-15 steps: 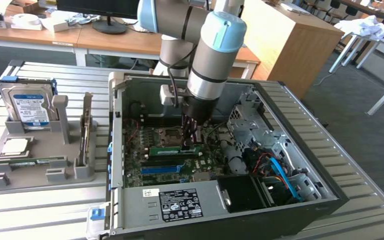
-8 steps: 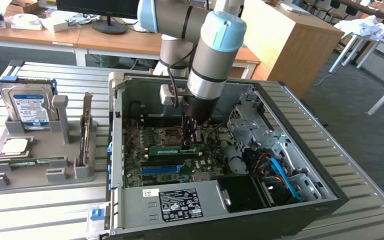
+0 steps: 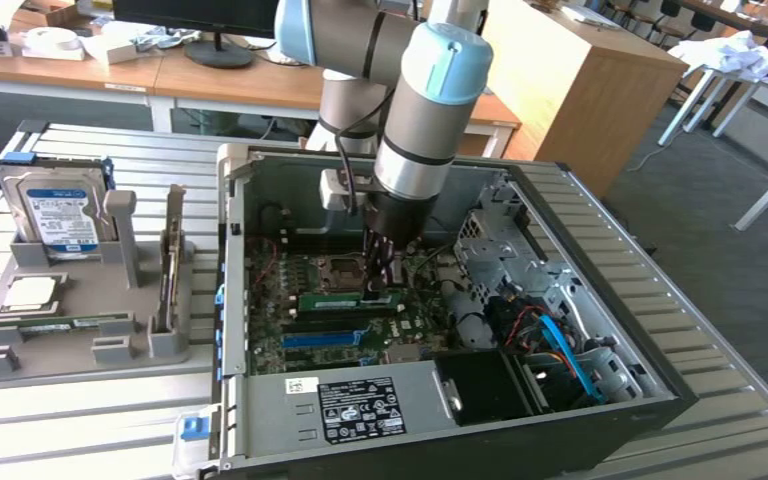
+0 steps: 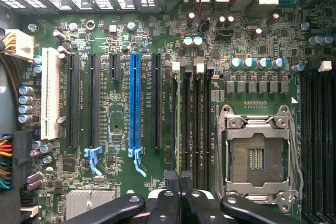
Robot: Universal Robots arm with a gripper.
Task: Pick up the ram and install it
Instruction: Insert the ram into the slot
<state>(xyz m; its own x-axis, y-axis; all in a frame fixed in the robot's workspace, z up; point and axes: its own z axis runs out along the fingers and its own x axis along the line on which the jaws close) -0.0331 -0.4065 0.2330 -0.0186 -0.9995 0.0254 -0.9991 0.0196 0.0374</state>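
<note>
Universal Robots arm reaches down into the open PC case, which lies on its side on the slatted metal counter. End effector is low over the motherboard, at the bank of memory slots beside the CPU socket. Wrist view: end effector has its two black fingers drawn together, closed on the ram. The ram is seen edge-on as a thin greenish line running away from the fingertips, along the black memory slots. Exterior view: the ram is a long green strip standing on edge at the slot line and reaching from the fingers toward the exterior view's left (how deep it sits in the slot cannot be told). Blue expansion slot lies parallel to the memory slots, on the side away from the CPU socket, with black slots between it and the ram; it is apart from the ram in both views. Power supply, with its black label, sits at the near edge of the case. On the counter at the exterior view's left stands a gray fixture holding an upright hard drive, with a second green stick lying flat in it, well apart from the end effector.
</note>
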